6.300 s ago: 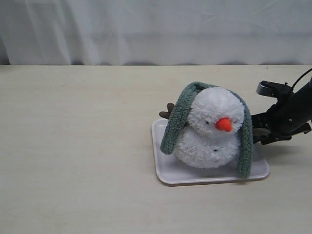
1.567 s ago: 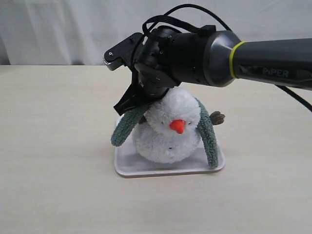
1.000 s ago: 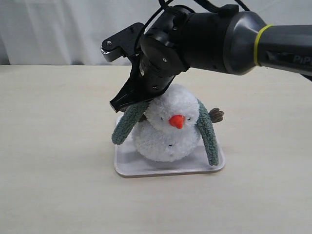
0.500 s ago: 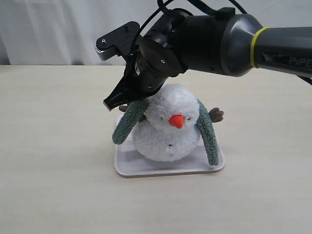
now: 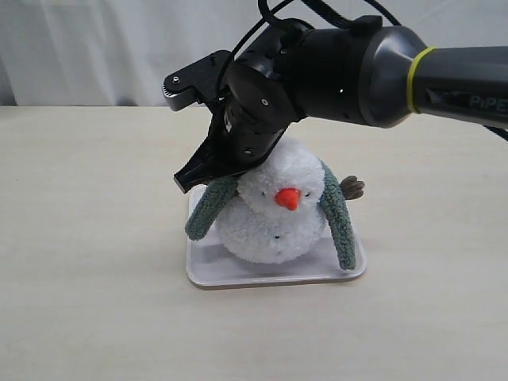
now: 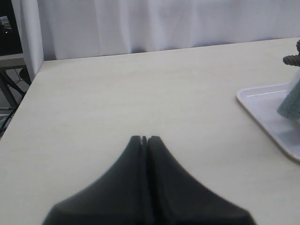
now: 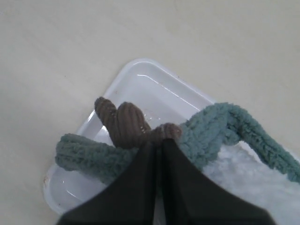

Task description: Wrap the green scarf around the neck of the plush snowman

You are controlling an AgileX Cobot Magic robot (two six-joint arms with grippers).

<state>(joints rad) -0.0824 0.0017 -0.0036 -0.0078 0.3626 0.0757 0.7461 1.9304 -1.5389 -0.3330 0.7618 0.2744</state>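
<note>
The plush snowman [image 5: 274, 226] sits upright on a white tray [image 5: 208, 275]. The green scarf [image 5: 208, 208] is draped behind its head, one end hanging down each side; the other end [image 5: 339, 222] reaches the tray. My right gripper [image 5: 198, 176] is at the snowman's shoulder on the left side, reaching across from the right. In the right wrist view its tips [image 7: 159, 143] are pressed together with scarf [image 7: 89, 155] fleece pinched between them, right beside the brown twig arm [image 7: 124, 123]. My left gripper [image 6: 145, 138] is shut and empty over bare table.
The tray's rim [image 7: 140, 77] lies under the scarf end. The other twig arm [image 5: 353, 188] sticks out on the right. A white curtain [image 5: 119, 48] backs the table. The left wrist view shows the tray corner [image 6: 262, 101] off to one side.
Half a second ago the right gripper was slightly higher and further left; it has come back down and right against the snowman's shoulder. The scarf's left end shifted slightly.
</note>
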